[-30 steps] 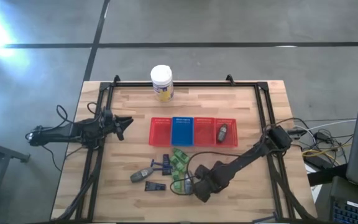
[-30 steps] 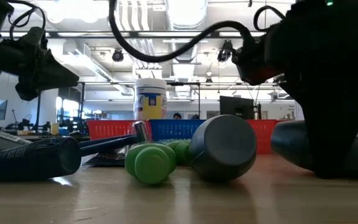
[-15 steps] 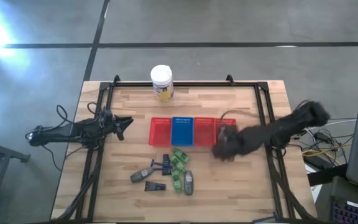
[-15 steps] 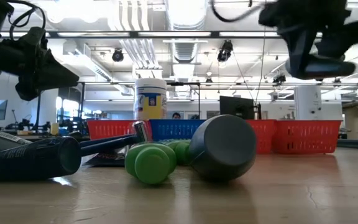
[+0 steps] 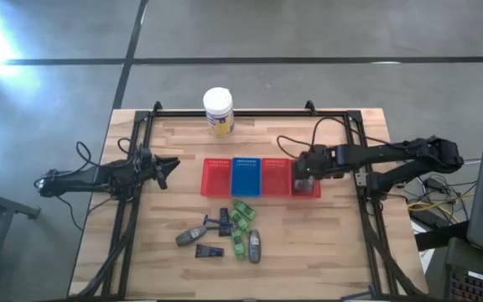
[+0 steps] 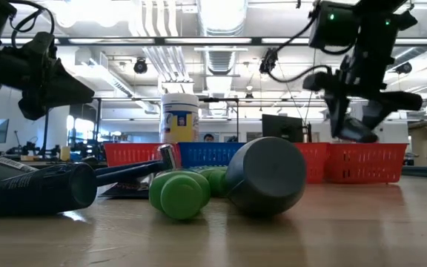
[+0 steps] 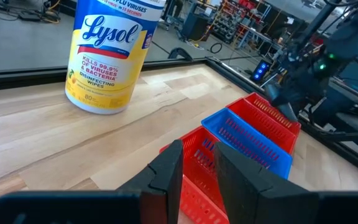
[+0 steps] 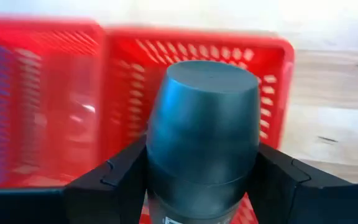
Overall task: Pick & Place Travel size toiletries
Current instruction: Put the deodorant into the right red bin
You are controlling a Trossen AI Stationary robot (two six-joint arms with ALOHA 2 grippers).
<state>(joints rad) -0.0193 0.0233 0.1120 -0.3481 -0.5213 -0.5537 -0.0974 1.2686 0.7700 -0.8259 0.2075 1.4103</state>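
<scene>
My right gripper [image 5: 305, 174] is shut on a grey rounded bottle [image 8: 201, 134] and hovers over the rightmost red tray [image 5: 314, 192]; the low view shows it above that tray [image 6: 365, 163]. The other toiletries lie in a pile toward the near edge: a grey bottle [image 5: 254, 246], a grey tube [image 5: 191, 236], green packs [image 5: 241, 216] and dark navy flat pieces [image 5: 210, 251]. In the low view the grey bottle [image 6: 267, 176] and a green pack [image 6: 179, 194] rest on their sides. My left gripper [image 5: 169, 167] waits open at the table's left side. My right gripper pinches the grey bottle's body [image 8: 166, 165] between its two fingers [image 8: 114, 177], one on each side. The bottle's flat end [image 8: 211, 78] sticks out past the fingertips. The bottle [image 6: 355, 132] is lifted clear and hangs tilted below the gripper, over the red tray.
A row of mesh trays sits mid-table: red [image 5: 216, 176], blue [image 5: 246, 176], red [image 5: 275, 176], then the rightmost red one. A large white jar with a yellow label [image 5: 218, 111] stands at the far edge. Black frame rails [image 5: 360, 151] run along the table's sides.
My right gripper rose from the pile near the near edge with a grey bottle. It swung toward the far right and now hovers over the rightmost red tray. The bottle went from lying on the table to being lifted clear. The pile stayed put.
</scene>
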